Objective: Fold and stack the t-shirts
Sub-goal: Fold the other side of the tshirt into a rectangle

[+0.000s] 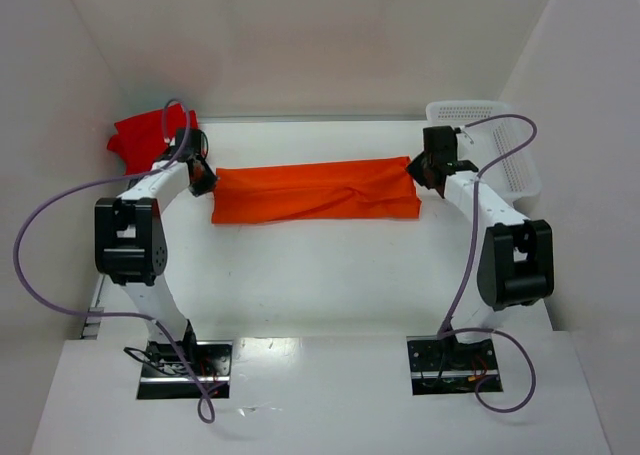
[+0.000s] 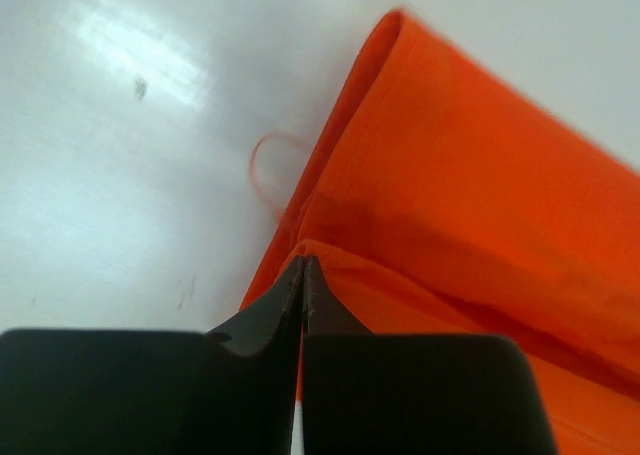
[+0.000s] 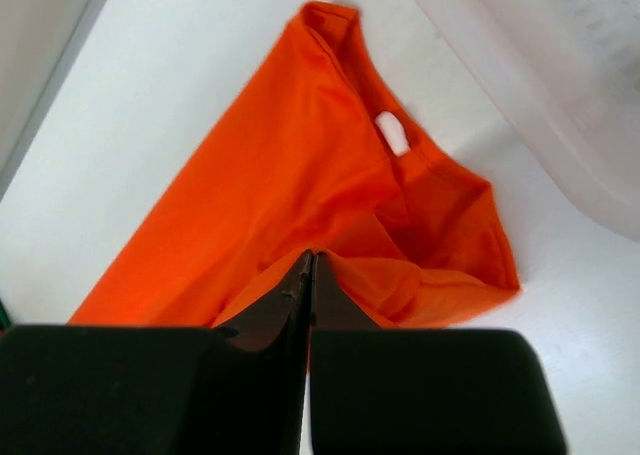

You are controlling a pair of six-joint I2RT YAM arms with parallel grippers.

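Note:
A bright orange t-shirt (image 1: 315, 191) lies folded into a long band across the middle of the table. My left gripper (image 1: 203, 178) is shut on its left end; in the left wrist view the black fingertips pinch a ridge of orange t-shirt (image 2: 450, 165) cloth at the left gripper (image 2: 304, 263). My right gripper (image 1: 424, 171) is shut on the right end, and the right wrist view shows the right gripper (image 3: 311, 256) clamped on a fold of the orange t-shirt (image 3: 290, 165), whose collar with a white label faces up. A red t-shirt (image 1: 145, 135) lies crumpled at the back left.
A white perforated basket (image 1: 492, 140) stands at the back right, just behind the right arm; its basket wall (image 3: 560, 85) fills the upper right of the right wrist view. White walls enclose the table on the left, back and right.

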